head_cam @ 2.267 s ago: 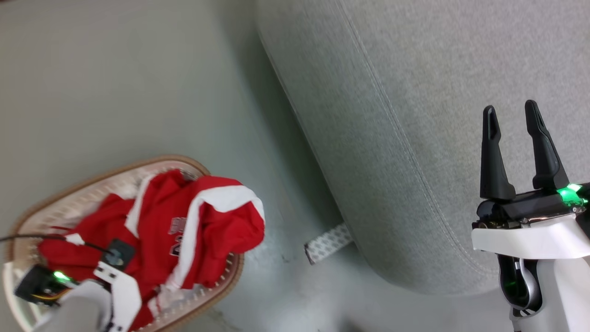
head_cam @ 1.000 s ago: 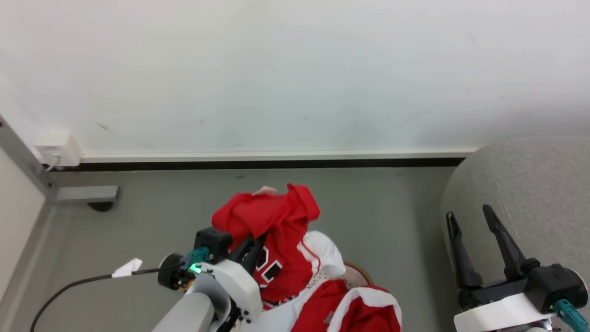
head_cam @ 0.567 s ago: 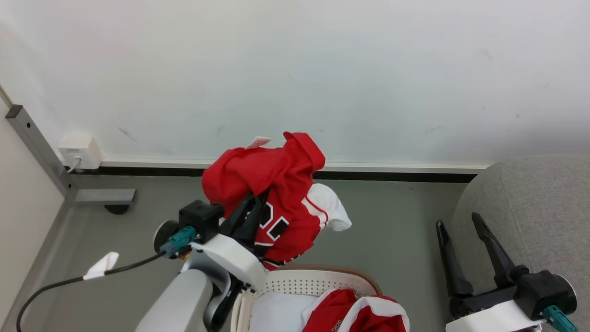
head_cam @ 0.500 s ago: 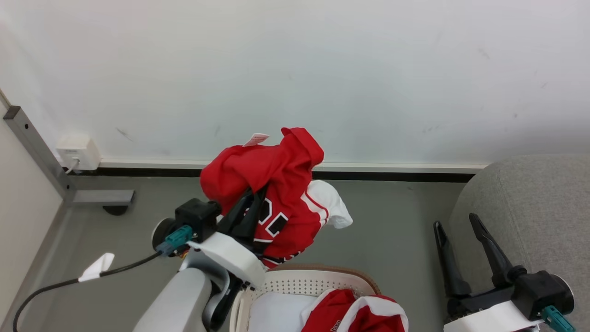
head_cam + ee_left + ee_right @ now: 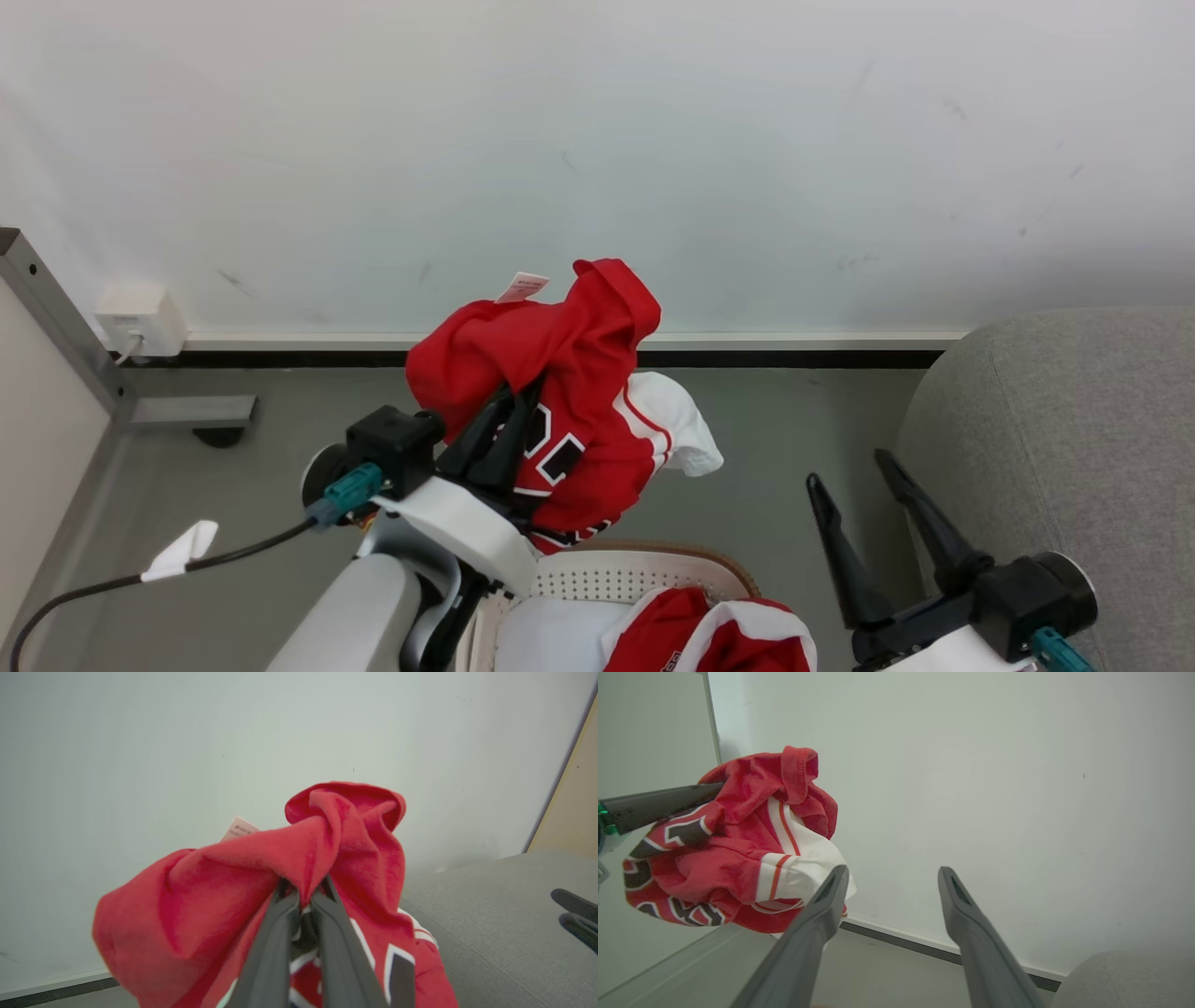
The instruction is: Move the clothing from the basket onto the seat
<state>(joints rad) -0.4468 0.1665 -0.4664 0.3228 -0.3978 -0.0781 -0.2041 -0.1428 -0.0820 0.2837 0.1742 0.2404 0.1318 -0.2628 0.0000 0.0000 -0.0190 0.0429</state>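
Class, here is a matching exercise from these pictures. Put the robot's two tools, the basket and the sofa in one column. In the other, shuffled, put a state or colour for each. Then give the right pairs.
Column one
1. left tool
2. right tool
3. basket
4. sofa

Column two
a. open, holding nothing
b. cream, with a brown rim
c. shut on the red garment
d. light grey

Pairs: 1-c, 2-a, 3-b, 4-d

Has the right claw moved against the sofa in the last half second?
Yes. The right claw has shifted left, away from the sofa: one fingertip overlapped its edge, now both fingertips stand over the floor.
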